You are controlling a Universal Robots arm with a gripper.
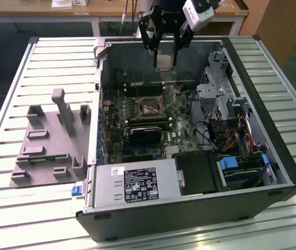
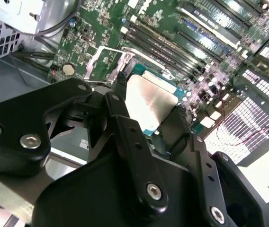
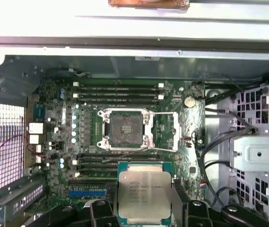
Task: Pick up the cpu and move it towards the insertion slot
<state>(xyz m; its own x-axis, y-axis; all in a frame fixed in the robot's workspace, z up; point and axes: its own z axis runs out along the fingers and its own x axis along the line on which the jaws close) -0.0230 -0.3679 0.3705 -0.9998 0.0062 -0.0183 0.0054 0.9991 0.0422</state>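
Note:
The cpu, a thin square chip with a shiny silver top, hangs between my gripper's black fingers over the back edge of the open computer case. The gripper is shut on it. In the first wrist view the cpu sits between the fingers, with the gripper some way from the insertion slot. That slot is a square socket with a silvery frame and dark centre on the green board, its lid plate swung open beside it. The second wrist view shows the cpu clamped edge to edge.
Long black memory slots run on both sides of the socket. A black card and the grey power supply lie nearer the case front. A metal drive cage with cables fills the exterior view's right. A grey fixture plate rests on the slatted table.

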